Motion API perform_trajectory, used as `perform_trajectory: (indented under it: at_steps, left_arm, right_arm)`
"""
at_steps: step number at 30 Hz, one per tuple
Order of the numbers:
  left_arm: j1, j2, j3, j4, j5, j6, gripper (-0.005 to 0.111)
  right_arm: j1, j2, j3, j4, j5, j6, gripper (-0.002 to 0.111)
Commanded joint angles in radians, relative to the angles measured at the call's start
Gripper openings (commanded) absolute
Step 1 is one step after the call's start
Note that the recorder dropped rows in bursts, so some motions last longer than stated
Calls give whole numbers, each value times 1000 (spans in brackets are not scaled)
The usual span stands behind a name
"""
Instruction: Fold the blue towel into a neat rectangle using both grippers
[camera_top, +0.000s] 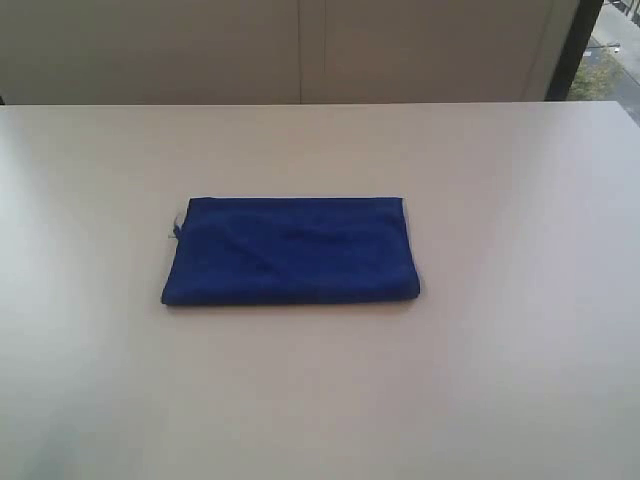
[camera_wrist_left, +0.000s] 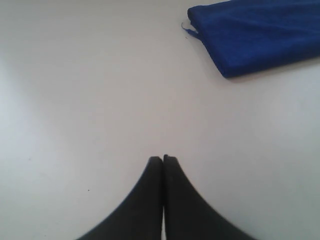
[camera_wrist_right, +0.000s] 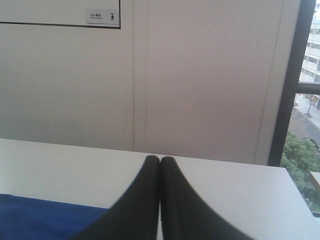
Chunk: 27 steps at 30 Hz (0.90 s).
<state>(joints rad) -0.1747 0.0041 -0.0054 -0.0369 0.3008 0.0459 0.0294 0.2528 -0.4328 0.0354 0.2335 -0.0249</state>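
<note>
While left tool (camera_wrist_left: 162, 159) and right tool (camera_wrist_right: 160, 159) are closed, table (camera_top: 500, 380) surrounds folded blue towel (camera_top: 290, 252).

The blue towel (camera_top: 290, 250) is soft, matt cloth on a smooth, faintly glossy table (camera_top: 500, 380).

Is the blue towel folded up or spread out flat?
Folded. The blue towel lies as a tidy rectangle on the table, and its thick, rounded edges show doubled layers.

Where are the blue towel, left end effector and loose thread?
blue towel (camera_top: 290, 252), exterior view, middle of cloth.
left end effector (camera_wrist_left: 163, 159), left wrist view, between fingertips.
loose thread (camera_wrist_left: 189, 31), left wrist view, its curl.
</note>
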Motion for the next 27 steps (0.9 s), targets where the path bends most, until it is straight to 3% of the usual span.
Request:
perform_trajectory:
  at_steps: [1, 8, 16, 27]
  left_arm:
    - [3, -4, 5, -7, -2, -4, 0]
    - [3, -4, 5, -7, -2, -1, 0]
    - [3, -4, 5, -7, -2, -1, 0]
    - [3, -4, 5, -7, -2, -1, 0]
  right_arm:
    - [-10, -6, 5, -10, -4, 1, 0]
    - [-19, -35, 19, -10, -8, 1, 0]
    - [-88, -104, 128, -8, -10, 1, 0]
    - [-95, -181, 256, -8, -12, 1, 0]
